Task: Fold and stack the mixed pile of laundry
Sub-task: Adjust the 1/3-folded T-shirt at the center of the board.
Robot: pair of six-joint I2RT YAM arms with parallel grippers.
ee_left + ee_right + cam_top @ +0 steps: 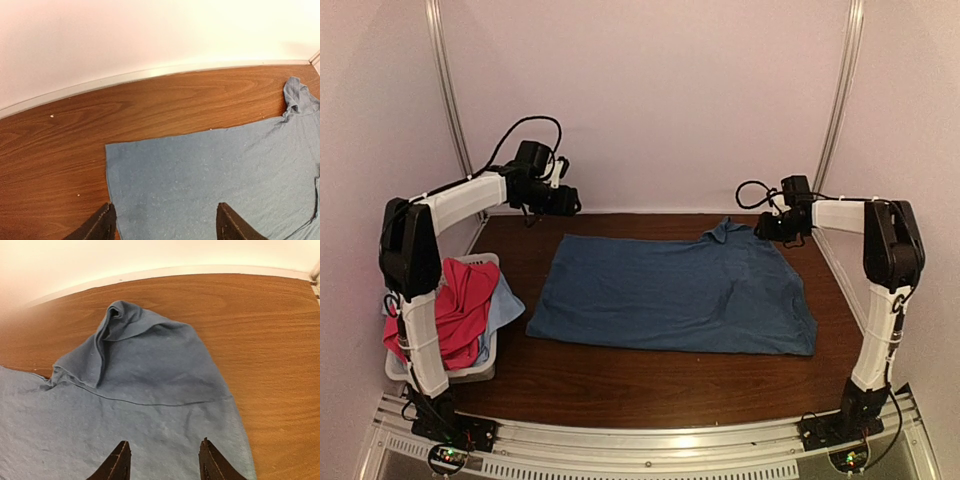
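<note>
Magenta-pink cloth shirt (463,298) heaped with pale light-blue cloth (506,305) in white slotted plastic basket (470,374), left edge of brown wooden desk (640,385). Left hand (165,226) spread wide, empty, above far-left corner of dark blue T-shirt (670,295), flat mid-desk. Right hand (162,460) parted, empty, over its bunched far-right corner.

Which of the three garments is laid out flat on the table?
The dark blue T-shirt, spread out flat; the pink shirt and light-blue cloth sit crumpled in the basket.

Blue T-shirt (215,185) flat on table (100,115), gripper (165,222) spread above
</note>
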